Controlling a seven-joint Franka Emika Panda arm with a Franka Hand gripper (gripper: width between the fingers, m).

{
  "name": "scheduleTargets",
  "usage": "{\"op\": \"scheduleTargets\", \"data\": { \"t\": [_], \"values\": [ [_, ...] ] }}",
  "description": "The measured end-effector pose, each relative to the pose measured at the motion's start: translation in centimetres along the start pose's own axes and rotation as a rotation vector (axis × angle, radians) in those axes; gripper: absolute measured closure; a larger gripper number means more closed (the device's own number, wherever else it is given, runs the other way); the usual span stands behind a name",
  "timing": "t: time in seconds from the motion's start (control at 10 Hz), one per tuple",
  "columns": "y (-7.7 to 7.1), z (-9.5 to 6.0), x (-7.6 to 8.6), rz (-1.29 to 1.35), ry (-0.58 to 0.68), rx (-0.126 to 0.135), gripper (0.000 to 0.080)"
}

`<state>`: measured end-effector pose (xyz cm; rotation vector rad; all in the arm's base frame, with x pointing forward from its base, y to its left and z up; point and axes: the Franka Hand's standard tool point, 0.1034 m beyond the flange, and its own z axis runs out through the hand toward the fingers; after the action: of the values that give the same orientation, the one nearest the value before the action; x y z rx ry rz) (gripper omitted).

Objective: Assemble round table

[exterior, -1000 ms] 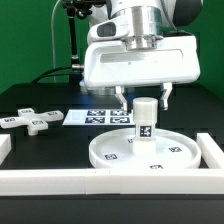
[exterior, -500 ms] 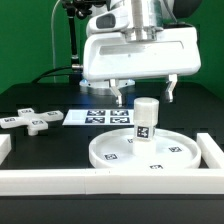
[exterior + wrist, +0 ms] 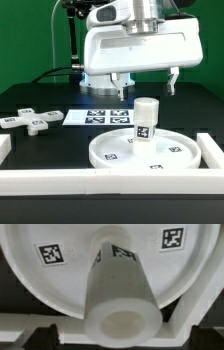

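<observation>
The large rimmed disc point(image 3: 145, 152) lies flat on the black table at the front. The short thick cylinder post point(image 3: 145, 121) stands upright in its middle. My gripper point(image 3: 147, 86) is open and empty, hanging above the post and clear of it. In the wrist view I look straight down on the post point(image 3: 125, 308) and the disc point(image 3: 60, 286) around it, with a black fingertip point(image 3: 40, 336) on each side of the post's top. The cross-shaped piece point(image 3: 32, 121) lies at the exterior view's left.
The marker board point(image 3: 100, 118) lies flat behind the disc. Long white rail bars point(image 3: 100, 183) run along the front and up the exterior view's right side point(image 3: 211, 150). A black cable hangs at the back left.
My gripper has risen straight up from the post, from around its top to just above it. The post stays standing on the disc.
</observation>
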<state>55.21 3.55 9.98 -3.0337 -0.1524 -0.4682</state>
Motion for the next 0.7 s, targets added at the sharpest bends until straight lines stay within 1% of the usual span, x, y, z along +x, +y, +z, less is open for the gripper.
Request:
{"op": "scheduleTargets", "data": {
  "t": [0.1, 0.2, 0.3, 0.4, 0.5, 0.7],
  "values": [
    [-0.2, 0.4, -0.5, -0.001, -0.083, 0.027, 0.0151],
    [0.0, 0.4, -0.1, -0.006, -0.124, 0.038, 0.0151],
    [0.1, 0.5, -0.1, -0.023, -0.184, 0.050, 0.0151],
    [0.2, 0.5, 0.4, -0.036, -0.189, 0.049, 0.0151],
    [0.3, 0.6, 0.7, -0.036, -0.165, 0.041, 0.0151],
    [0.5, 0.8, 0.7, -0.047, -0.153, 0.037, 0.0151]
  ]
}}
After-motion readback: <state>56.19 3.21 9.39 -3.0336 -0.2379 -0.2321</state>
